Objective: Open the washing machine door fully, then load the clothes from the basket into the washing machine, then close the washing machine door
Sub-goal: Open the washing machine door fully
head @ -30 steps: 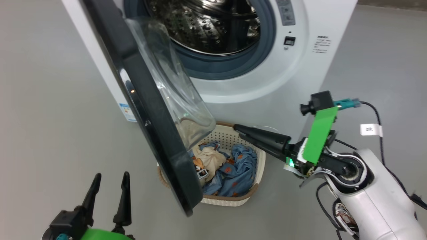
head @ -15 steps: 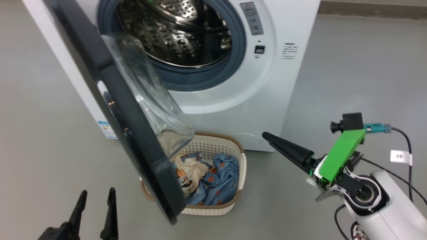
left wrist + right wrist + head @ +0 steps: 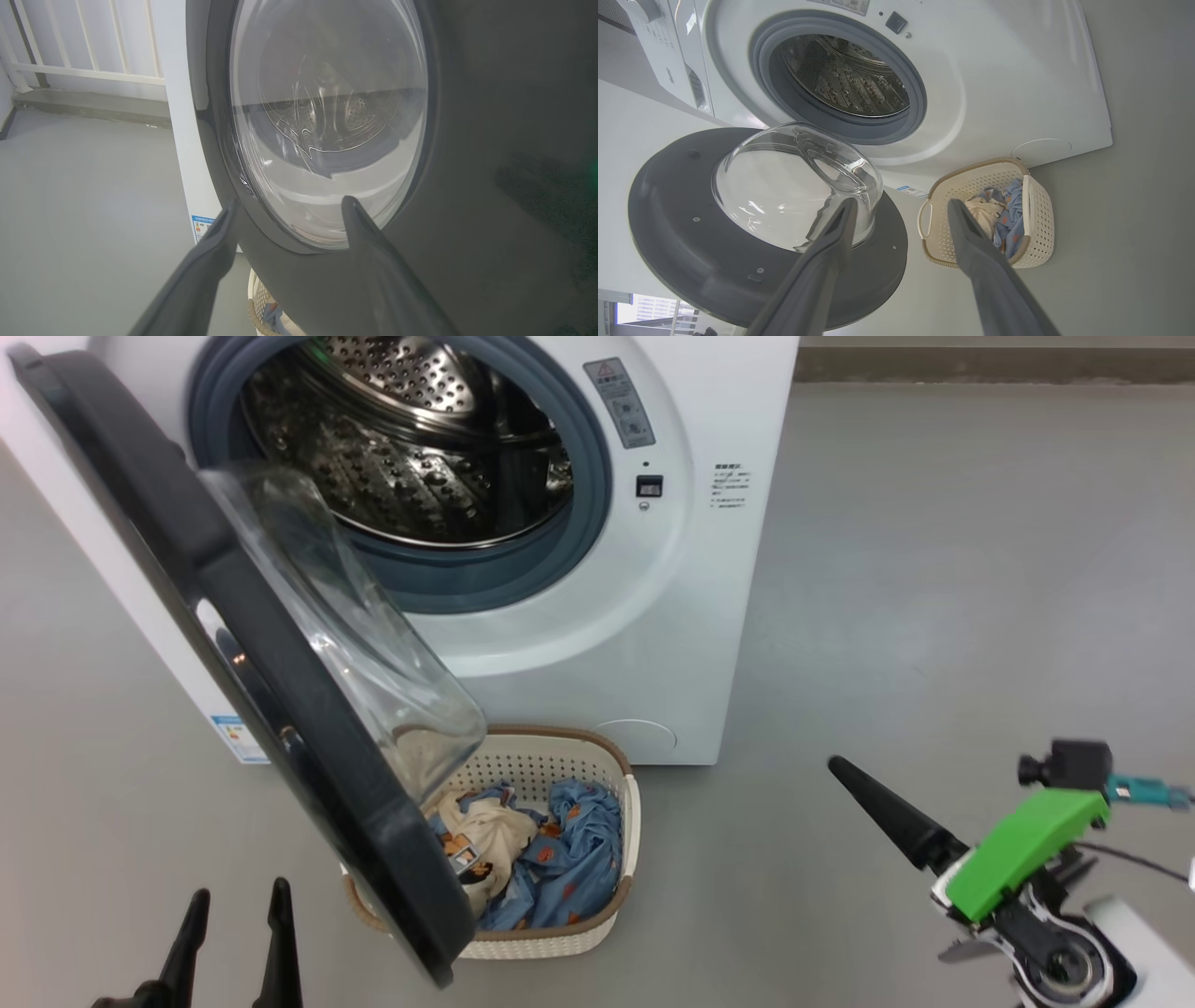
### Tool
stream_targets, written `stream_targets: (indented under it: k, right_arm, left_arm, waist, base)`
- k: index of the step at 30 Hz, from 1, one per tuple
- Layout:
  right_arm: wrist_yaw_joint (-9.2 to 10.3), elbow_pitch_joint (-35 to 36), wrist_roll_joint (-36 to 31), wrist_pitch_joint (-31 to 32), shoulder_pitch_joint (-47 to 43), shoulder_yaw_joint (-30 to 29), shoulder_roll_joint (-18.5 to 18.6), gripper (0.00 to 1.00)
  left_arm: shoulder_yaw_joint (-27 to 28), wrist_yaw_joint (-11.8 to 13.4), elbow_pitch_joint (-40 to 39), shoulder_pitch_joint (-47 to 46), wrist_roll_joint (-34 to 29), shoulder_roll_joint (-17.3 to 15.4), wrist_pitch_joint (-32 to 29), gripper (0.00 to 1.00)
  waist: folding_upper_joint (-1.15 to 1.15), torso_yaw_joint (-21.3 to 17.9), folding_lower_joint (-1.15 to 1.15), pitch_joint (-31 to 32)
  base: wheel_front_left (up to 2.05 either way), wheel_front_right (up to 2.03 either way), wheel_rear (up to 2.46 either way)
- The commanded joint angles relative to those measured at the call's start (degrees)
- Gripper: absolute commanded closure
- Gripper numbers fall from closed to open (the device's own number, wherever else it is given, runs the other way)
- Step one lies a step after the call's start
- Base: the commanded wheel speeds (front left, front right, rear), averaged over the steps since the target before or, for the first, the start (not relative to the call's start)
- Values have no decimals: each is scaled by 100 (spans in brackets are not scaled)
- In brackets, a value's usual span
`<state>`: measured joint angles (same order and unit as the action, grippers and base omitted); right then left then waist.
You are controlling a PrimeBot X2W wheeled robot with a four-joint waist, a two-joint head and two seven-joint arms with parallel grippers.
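Below us, the washing machine door (image 3: 369,845) stands swung out to our left, its clear glass bowl facing the steel drum (image 3: 411,439) of the white washing machine (image 3: 597,644). The door's lower edge hangs over the left part of the basket (image 3: 541,947), which sits on the grey floor (image 3: 934,569) just in front of the machine. The clothes (image 3: 569,840), blue fabric with orange figures and a cream piece, lie heaped inside the basket. Our left gripper (image 3: 239,893) is low at our left, fingers spread and holding nothing, pointed at the door's black outer face and apart from it. Our right gripper (image 3: 902,201) hangs in the air to the right of the basket, well apart from it, fingers spread and holding nothing.
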<state>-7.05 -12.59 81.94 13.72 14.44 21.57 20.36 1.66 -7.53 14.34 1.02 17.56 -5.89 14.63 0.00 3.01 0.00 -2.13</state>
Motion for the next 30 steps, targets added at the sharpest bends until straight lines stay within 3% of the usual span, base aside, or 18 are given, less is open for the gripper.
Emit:
stream_targets:
  k: [1,12,16,22,23,30]
  right_arm:
    - [-44,161,-88,-260,-92,132,168,0]
    - [-44,-217,-707,-2493,-472,1006,828,0]
    - [-44,-416,-977,-2841,-489,1117,937,0]
    - [-44,-339,-2378,-2869,-755,82,644,0]
    - [-44,-339,-2378,-2869,-755,82,644,0]
    - [-44,-10,-3987,-2870,-1251,-657,226,0]
  left_arm:
    - [216,4,-187,-33,-41,-53,37,0]
    - [234,4,-194,19,-63,-41,37,0]
    - [230,4,-195,34,-67,-33,37,0]
    - [256,4,-230,67,-74,-24,37,0]
    - [256,4,-230,67,-74,-24,37,0]
    - [240,4,-235,63,-81,-24,37,0]
  waist:
    - [0,-70,0,42]
    - [0,-157,0,120]
    - [0,-154,0,142]
    - [0,-163,0,139]
    - [0,-163,0,139]
    - [0,-139,0,125]
  base:
    - [0,0,0]
    - [0,0,0]
    - [0,0,0]
    - [0,0,0]
    - [0,0,0]
    - [0,0,0]
